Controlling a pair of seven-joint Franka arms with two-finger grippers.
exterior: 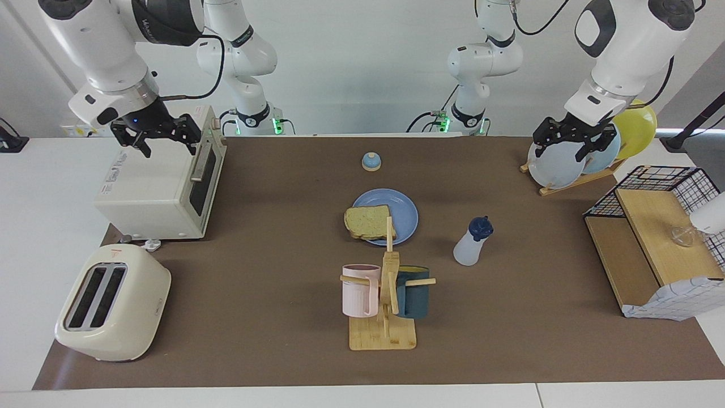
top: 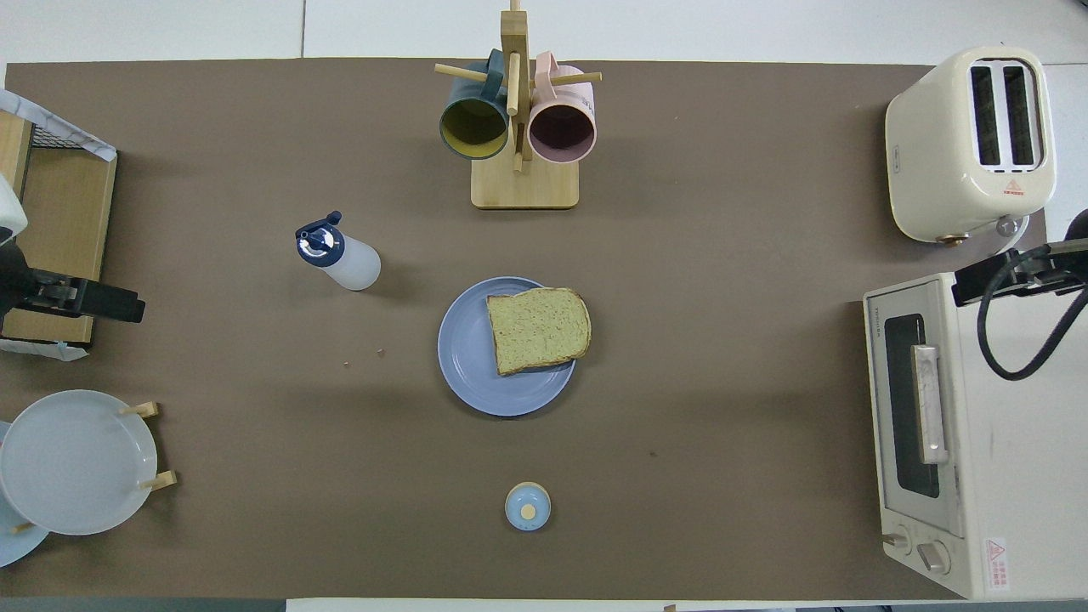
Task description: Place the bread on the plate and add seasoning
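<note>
Overhead view shows the bread (top: 539, 331) lying on the plate (top: 501, 357), its crust edge overhanging the rim on the side toward the right arm's end of the table. So the first half of the job looks done, and the seasoning (top: 338, 257) is the piece in play: it stands upright on the mat with its dark cap on, apart from the plate, toward the left arm's end and a little farther from the robots.

Up in the facing view, the left gripper (exterior: 575, 140) hangs over the rack of upright plates (exterior: 583, 156), its fingers spread wide and holding nothing. The bottle sits well away from those fingers, out toward the middle of the table and down on the mat. The right gripper (exterior: 156, 135) waits over the toaster oven (exterior: 161, 190), fingers likewise wide apart and empty, with the bread and plate well off toward the table's centre.

Whether shaking has already happened cannot be told from here. If it has not, the left gripper looks the better placed arm. A good pick means coming down with the fingers straddling the pale body below the cap, where the cone is widest and least likely to slip upward. The bottle is light and narrow at the top, so a nudge from one finger first could tip it. Closing squarely, lifting straight, then tilting over the bread rather than the bare plate would serve best.
</note>
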